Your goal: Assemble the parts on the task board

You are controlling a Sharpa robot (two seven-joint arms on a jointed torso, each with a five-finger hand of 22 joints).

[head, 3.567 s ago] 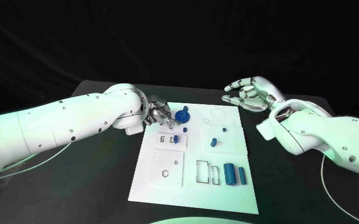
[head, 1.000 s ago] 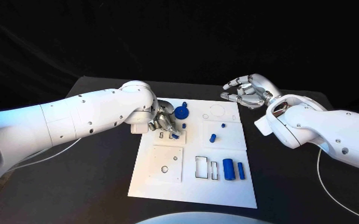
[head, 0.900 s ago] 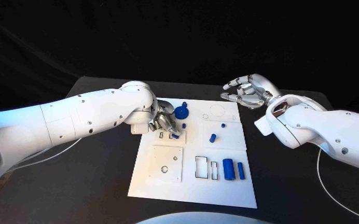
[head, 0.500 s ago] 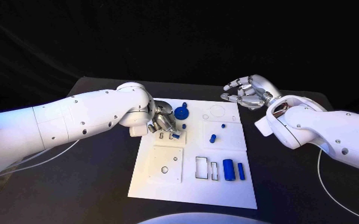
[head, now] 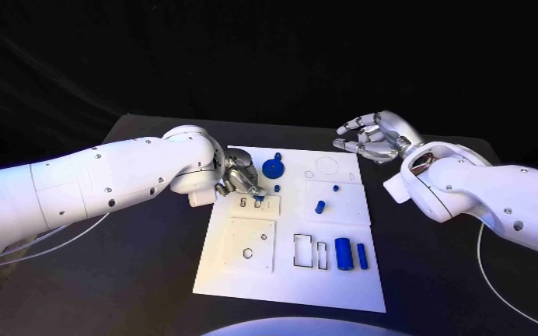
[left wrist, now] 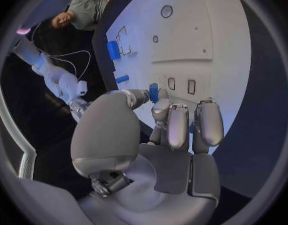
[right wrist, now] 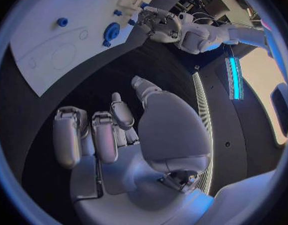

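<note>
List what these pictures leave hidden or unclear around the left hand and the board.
- Head view: the left hand covers the board beneath it; its contact with the small blue piece at its fingertips is too small to judge.
- Left wrist view: the fingers hide most of that piece, so the grip is unclear.
- Head view: whether the two blue cylinders sit in recesses is too small to tell.

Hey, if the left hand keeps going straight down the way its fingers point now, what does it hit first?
Probably the task board. The left hand pinches a small blue part just above the two small rectangular slots, so that part would likely meet the board at or beside those slots; depth is unclear.
</note>
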